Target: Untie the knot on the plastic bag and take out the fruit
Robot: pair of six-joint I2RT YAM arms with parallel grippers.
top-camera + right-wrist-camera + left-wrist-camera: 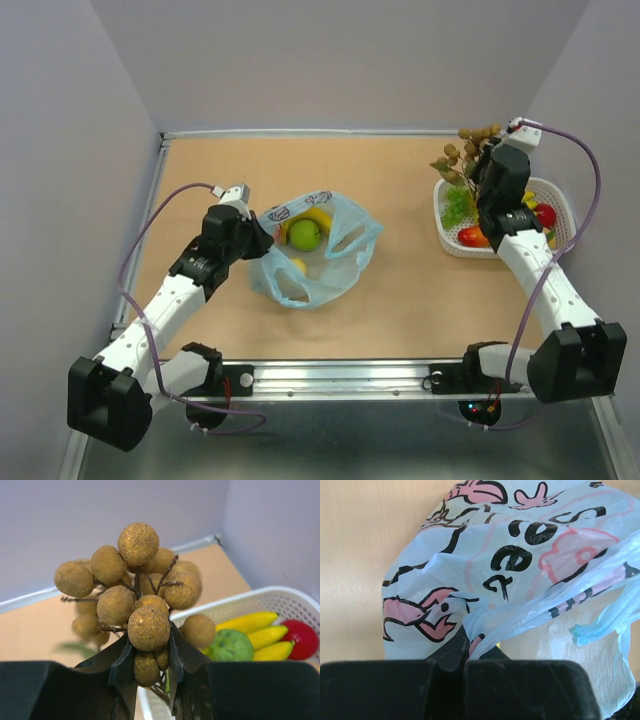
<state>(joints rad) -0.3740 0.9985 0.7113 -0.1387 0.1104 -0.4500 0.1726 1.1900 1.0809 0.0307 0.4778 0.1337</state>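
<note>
While the left arm runs from its base at the near left corner up and rightward, elbow low, its wrist turns toward the plastic bag (335,255).

Left gripper (258,238): at the bag's left edge. In the wrist view the jaws are closed, with a fold of light blue film pinched between them.

Bag: mid-table, mouth open upward. Inside are 1 round green fruit (305,234), a yellow banana (318,216) behind it, and 1 pale yellow piece (298,266) on the near side.

Right arm: stretched forward from the near right corner, wrist raised by the white basket (560,195).

Right gripper (478,165): jaws clamped on the stem of the brown bunch (470,140), which is held upright near the basket's far left corner.

Basket contents: 3 bananas (255,622), 1 round green fruit (230,645), green grapes, 2 red pieces (300,637).
</note>
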